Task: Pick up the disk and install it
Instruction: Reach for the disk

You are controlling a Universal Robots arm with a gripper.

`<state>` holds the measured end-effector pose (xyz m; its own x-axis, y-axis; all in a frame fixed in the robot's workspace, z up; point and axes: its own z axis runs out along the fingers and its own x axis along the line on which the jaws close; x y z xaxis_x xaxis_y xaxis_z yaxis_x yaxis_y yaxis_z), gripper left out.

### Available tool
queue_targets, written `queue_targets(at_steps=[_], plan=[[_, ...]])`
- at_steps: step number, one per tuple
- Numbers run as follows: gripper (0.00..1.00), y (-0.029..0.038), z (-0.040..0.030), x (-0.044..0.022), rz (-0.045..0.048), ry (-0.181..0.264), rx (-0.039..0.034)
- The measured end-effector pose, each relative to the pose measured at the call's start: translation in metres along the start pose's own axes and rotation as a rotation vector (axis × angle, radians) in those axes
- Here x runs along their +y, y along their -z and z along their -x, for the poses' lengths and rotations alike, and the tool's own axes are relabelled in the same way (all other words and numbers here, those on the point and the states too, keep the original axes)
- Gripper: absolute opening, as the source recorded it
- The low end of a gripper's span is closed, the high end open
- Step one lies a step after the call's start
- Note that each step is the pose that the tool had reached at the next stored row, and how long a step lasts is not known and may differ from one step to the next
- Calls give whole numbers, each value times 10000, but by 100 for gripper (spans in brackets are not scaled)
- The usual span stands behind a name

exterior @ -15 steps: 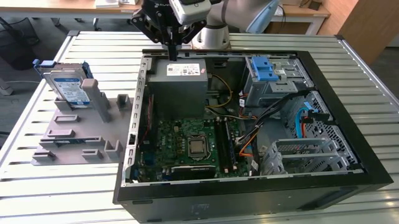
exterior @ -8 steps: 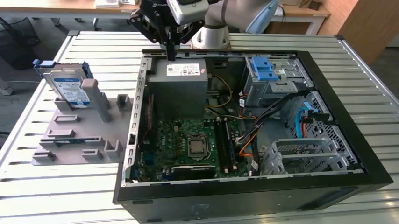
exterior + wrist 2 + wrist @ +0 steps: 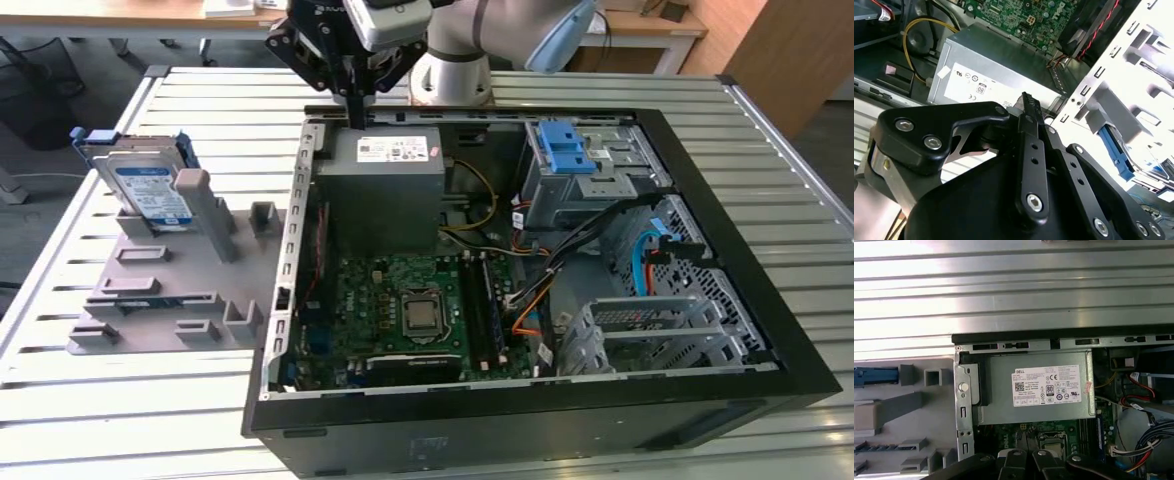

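While well apart from the one disk (image 3: 147,190), one claw (image 3: 359,120), pressed together, empty.

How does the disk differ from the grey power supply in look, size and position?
Position: the disk stands nearly upright in the grey holder outside the computer case, while the power supply sits inside the case.
Size: the disk is thin and smaller, and the power supply is a bulky box.
Look: the disk has a blue-and-white label and a blue frame, while the power supply has a white sticker.
Both are rectangular.
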<state>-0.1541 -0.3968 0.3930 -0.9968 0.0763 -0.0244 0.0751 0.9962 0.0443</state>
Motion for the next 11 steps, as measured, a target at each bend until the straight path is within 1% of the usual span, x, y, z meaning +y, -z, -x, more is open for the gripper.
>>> queue_targets(at_steps=[3,5,6,8,10,11], plan=[[11,-2,-19,6,1,0,13],[11,-3,-27,9,-3,-2,58],[11,-3,-32,11,-7,-3,90],[11,-5,-41,17,-21,-7,178],[11,-9,-47,23,-32,-9,282],[11,-10,-52,28,-39,-13,315]])
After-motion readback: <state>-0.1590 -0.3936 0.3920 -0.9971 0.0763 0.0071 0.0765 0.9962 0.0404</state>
